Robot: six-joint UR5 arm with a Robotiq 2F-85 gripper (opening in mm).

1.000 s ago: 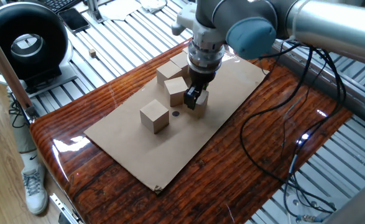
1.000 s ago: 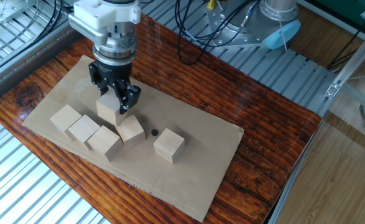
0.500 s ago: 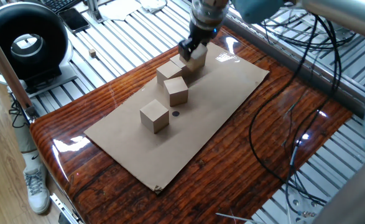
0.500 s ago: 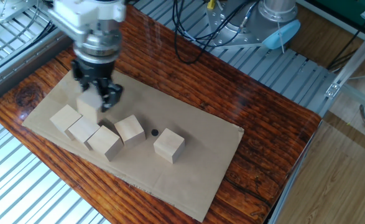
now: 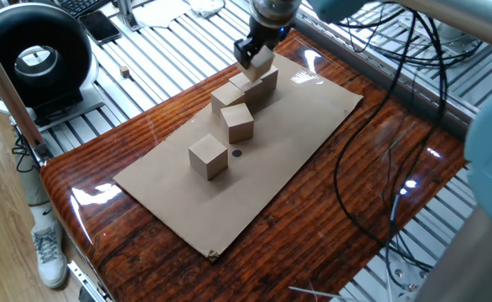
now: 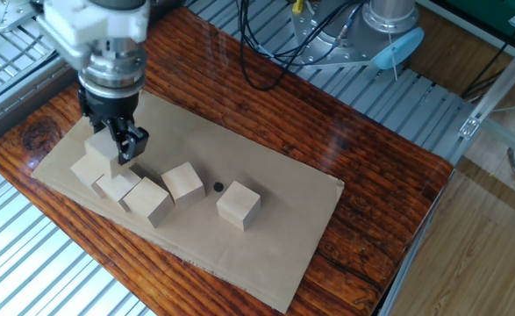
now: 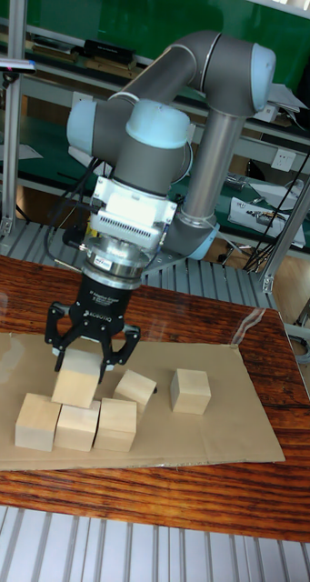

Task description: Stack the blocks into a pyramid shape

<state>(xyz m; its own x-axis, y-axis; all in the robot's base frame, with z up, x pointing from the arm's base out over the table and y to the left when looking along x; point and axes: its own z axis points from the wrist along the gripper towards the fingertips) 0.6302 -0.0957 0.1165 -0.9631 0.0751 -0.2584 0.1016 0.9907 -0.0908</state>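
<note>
A glossy wooden table [image 6: 345,123] carries a cardboard sheet [image 6: 266,254]. The gripper [image 7: 82,364] is clamped on one block [image 7: 76,380], held tilted just above a row of three blocks [image 7: 77,424] at the sheet's end. Two more blocks [image 7: 189,391] sit nearer the sheet's middle: six in all.

Place: robotics lab or workshop.
Evidence: UR5 arm [image 7: 218,82] bolted by a glossy wooden table [image 5: 329,210].
Surroundings: ribbed metal benching [image 6: 29,254], loose black cables [image 5: 371,168], shelving against a green wall [image 7: 127,23].
Floor: light wood [image 6: 494,246].
</note>
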